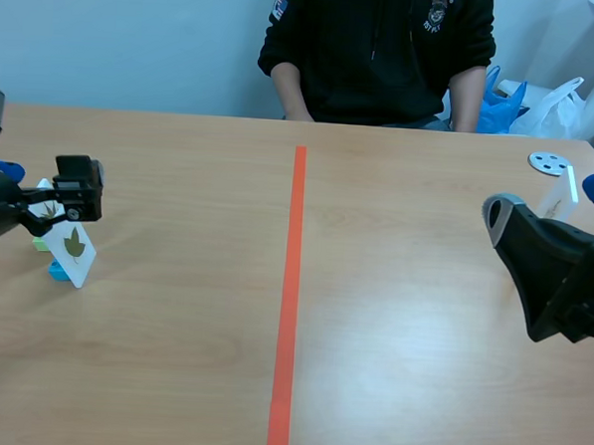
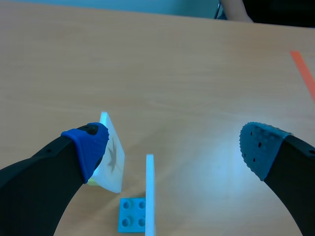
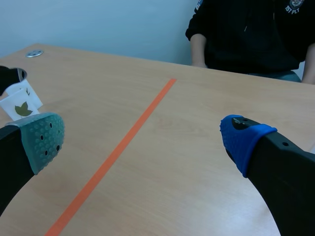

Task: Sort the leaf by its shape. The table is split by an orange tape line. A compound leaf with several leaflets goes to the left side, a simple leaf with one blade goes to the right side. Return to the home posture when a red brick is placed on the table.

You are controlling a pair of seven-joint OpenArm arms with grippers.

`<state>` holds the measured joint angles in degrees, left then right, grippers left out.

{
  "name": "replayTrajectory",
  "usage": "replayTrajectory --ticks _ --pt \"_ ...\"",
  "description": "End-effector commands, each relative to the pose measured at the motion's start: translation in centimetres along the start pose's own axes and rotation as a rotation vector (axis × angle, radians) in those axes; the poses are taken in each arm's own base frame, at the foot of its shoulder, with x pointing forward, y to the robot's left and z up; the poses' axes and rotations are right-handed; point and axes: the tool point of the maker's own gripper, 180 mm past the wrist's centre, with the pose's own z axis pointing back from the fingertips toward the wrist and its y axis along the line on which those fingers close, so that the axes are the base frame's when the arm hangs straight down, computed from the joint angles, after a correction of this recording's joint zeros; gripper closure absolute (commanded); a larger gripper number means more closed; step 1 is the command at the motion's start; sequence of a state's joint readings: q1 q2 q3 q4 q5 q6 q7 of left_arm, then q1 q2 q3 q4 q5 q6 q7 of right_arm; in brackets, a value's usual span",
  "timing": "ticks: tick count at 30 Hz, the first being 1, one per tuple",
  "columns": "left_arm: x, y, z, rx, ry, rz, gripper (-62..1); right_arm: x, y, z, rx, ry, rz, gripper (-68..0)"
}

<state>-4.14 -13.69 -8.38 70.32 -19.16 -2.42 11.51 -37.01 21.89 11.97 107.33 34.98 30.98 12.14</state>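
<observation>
Two white leaf cards stand at the table's left side. The nearer card point(image 1: 73, 248) shows a dark lobed leaf and stands in a blue brick base point(image 1: 57, 270). The second card point(image 1: 47, 209) stands behind it on a green base. My left gripper point(image 1: 74, 203) hovers over them, open. In the left wrist view one card point(image 2: 112, 157) leans against the left pad point(image 2: 91, 145), while the other card point(image 2: 149, 191) stands edge-on in its blue base point(image 2: 132, 215) between the fingers. My right gripper point(image 3: 142, 140) is open and holds nothing, far right of the tape line point(image 1: 292, 282).
A person in a dark top sits across the table. A white disc point(image 1: 548, 163) and a small pale card point(image 1: 559, 196) lie at the far right, near the right arm point(image 1: 553, 276). Blue and white bags stand behind the table.
</observation>
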Motion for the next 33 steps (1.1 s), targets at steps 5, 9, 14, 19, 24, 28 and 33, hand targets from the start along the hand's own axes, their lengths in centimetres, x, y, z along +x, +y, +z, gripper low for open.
replayTrajectory --ticks 5,9,14,19,24,28,33 --pt "4.2 1.2 1.5 0.0 -0.058 0.02 -57.2 1.2 0.0 -0.2 0.011 -0.043 0.008 -67.9" --pt "5.8 -1.6 2.5 -0.12 -0.065 -0.001 -57.2 1.2 0.0 -0.2 0.011 -0.042 0.008 -67.9" --pt "7.3 -7.1 4.0 -0.371 -0.094 -0.048 -62.3 1.5 -0.2 -0.2 0.004 -0.055 0.014 -67.9" --pt "6.2 -12.7 5.8 -0.595 -0.066 -0.124 -62.3 2.2 -1.6 0.3 -0.032 -0.059 0.05 -67.9" --pt "3.6 -17.4 7.5 -0.747 0.014 -0.162 -62.3 2.3 -2.2 0.8 -0.028 -0.034 0.077 -67.9" --pt "2.0 -20.3 9.0 -0.832 0.069 -0.133 -62.3 1.9 -1.6 1.1 0.0 -0.015 0.071 -67.9" --pt "1.6 -22.6 10.2 -0.881 0.068 -0.049 -62.3 1.7 -1.2 1.1 0.024 -0.008 0.067 -67.9"
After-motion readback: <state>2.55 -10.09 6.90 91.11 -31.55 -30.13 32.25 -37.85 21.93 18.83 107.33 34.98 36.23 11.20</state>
